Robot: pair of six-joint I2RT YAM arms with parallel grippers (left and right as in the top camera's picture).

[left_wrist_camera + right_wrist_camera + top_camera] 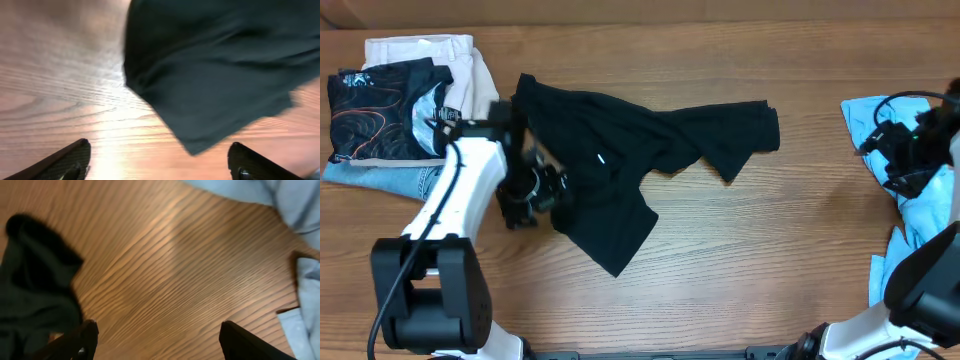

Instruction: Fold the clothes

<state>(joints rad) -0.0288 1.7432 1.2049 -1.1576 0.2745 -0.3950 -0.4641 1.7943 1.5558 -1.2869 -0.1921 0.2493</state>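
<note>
Clothes (pixel 610 170): one plain black garment, lying rumpled and unfolded across the middle of the table (pixel 770 250). One sleeve runs out toward the right. A broad lobe hangs toward the near edge.

Left gripper (pixel 535 192): hovers above the table at the garment's left margin, just beside the cloth. In the left wrist view its fingers (pixel 70 160) are spread wide with only bare wood between them. A blunt corner of the black fabric lies just ahead of the fingertips. It holds nothing.

Right gripper (pixel 890 150): sits at the far right, over the light blue garment (pixel 865 115) and well apart from the body of the clothes. In the right wrist view its fingers (pixel 250 342) are also spread, with bare wood between them. The end of the black sleeve lies on the table, well away from and below the finger on the left of that view; they do not touch. It grips nothing.

Edges: the garment's outline is irregular and creased, and its far-left corner lies near the left arm. A small pale mark shows near the centre of the fabric.

Room: open wood lies in front of the sleeve and between the sleeve end and the light blue garment. At the far left are a cream cloth (pixel 430 50), a black piece with orange line print (pixel 380 110) and blue denim (pixel 390 180), all beyond the left arm.
</note>
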